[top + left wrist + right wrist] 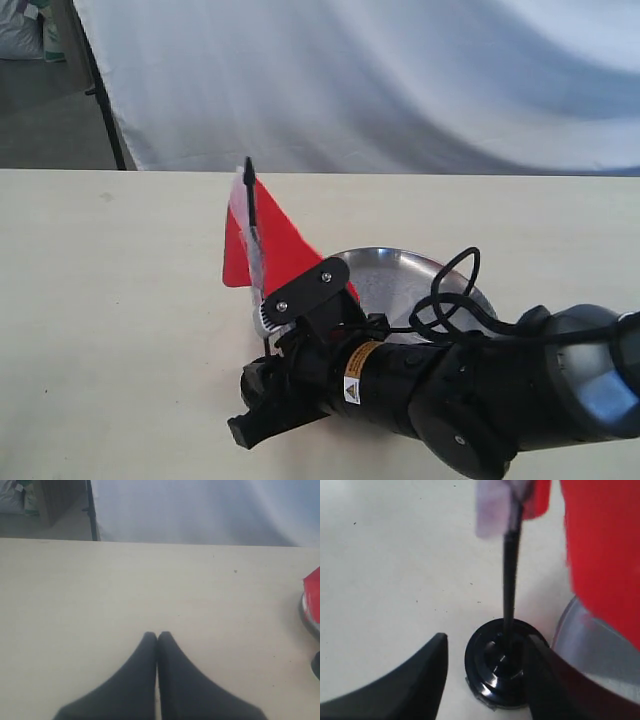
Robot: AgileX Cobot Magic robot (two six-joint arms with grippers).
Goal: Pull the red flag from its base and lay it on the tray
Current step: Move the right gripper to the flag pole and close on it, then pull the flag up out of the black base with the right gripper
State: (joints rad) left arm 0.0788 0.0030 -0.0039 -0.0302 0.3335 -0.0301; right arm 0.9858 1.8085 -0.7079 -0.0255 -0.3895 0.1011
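Near the middle of the pale bench (pixel 120 300) I see the small red cloth flag (pixel 280 245) standing upright on its thin black stick (pixel 509 580), which is seated in the small round black plastic base (pixel 492 680). Just to its right lies the round silver metal tray (pixel 400 275), and the red cloth overlaps the tray's left rim from where I look. My right tool (pixel 487 645) is low at bench level and about half open, with one finger (pixel 415 680) on each side of the base. The stick rises between them, ungripped. Whether either finger touches the base, I can't tell. Over on the left, my left tool (pixel 157 639) sits above the bench, clenched on itself, tips pressed together, well apart from the flag.
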